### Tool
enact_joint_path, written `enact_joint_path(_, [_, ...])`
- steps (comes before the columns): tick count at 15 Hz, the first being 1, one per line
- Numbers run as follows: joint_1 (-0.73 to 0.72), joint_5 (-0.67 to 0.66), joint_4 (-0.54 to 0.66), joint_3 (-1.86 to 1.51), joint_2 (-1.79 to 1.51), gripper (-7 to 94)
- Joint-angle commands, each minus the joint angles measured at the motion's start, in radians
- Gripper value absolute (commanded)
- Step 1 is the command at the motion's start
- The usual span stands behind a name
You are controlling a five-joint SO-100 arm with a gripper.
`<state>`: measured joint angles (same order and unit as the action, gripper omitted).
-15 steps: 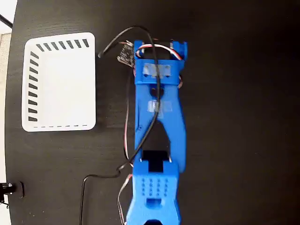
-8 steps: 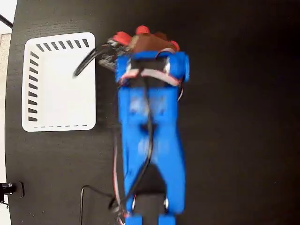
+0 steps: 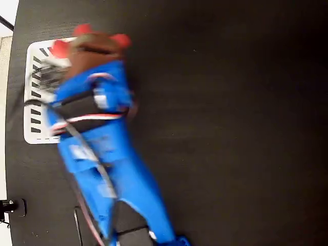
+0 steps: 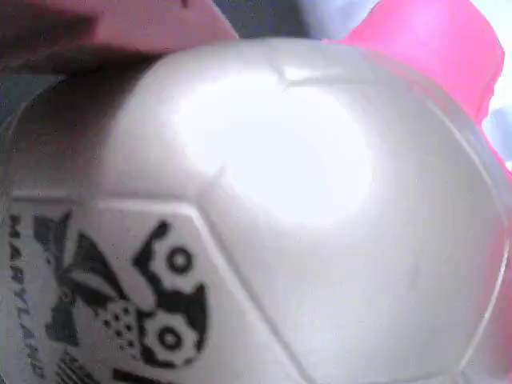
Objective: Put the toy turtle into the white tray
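Fixed view: The blue arm (image 3: 102, 164) runs from the bottom edge of the picture up and to the left across the black table (image 3: 230, 128). It appears motion-blurred. Its head end overlaps the white tray (image 3: 32, 102), which lies at the far left of the table; only the tray's left wall with its dark slots and part of its bottom edge show beside the arm. The toy turtle (image 3: 92, 48) sits at the arm's tip, over the tray's upper area as seen from above. Its three red limbs project beyond the blue housing. The gripper (image 3: 89, 61) is closed on the turtle; the brown fingers show beyond the blue housing. Black and red-white cables run along the arm.

Wrist view: The turtle's shell (image 4: 272, 208) fills almost the whole picture, pale and glossy, with a bright highlight near the centre. Dark printed marks and lettering occupy the lower left of the shell. A pink limb (image 4: 432, 48) shows at the upper right. Part of a gripper finger shows at the upper left.
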<state>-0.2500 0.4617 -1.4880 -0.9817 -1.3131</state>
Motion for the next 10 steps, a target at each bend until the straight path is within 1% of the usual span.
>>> enact_joint_path(1, [-0.072,0.040,0.043,0.011,-0.018,0])
enact_joint_path(10, [-0.198,0.080,0.032,0.012,0.100,0])
